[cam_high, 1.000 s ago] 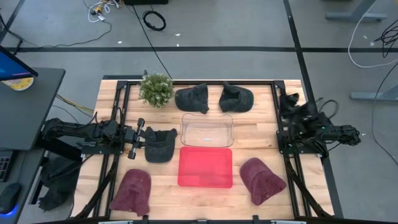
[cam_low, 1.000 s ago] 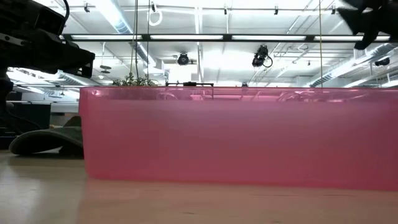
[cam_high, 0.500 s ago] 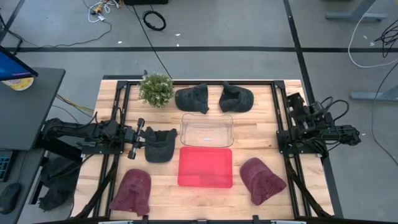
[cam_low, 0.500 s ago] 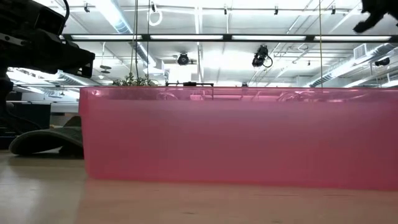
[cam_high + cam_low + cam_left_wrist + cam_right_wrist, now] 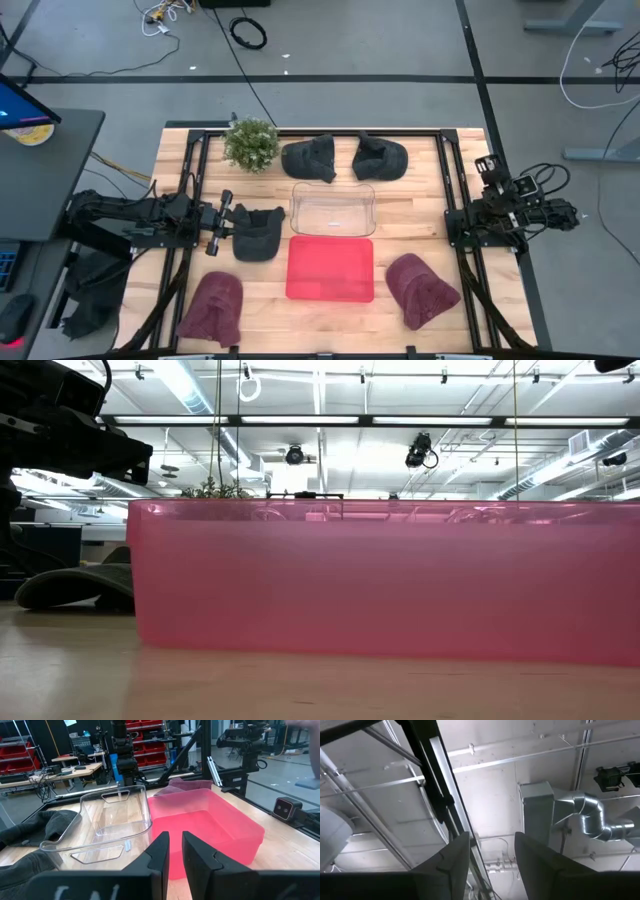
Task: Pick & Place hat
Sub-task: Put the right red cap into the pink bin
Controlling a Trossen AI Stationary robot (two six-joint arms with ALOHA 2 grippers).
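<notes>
On the table [image 5: 410, 215], a clear bin [image 5: 332, 208] sits just behind a tray [image 5: 330, 268]. 2 hats [image 5: 309, 159] [image 5: 381, 156] lie behind the bin, a plant [image 5: 250, 143] to their left. 1 hat [image 5: 257, 232] lies left of the tray, 1 [image 5: 213, 308] at the front left, 1 [image 5: 421, 289] front right.

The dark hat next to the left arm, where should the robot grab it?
Probably the soft bunched crown of the dark hat, coming straight down from above. It lies slumped on the table, its curved brim arching up at the front, and the left gripper sits right beside it.
</notes>
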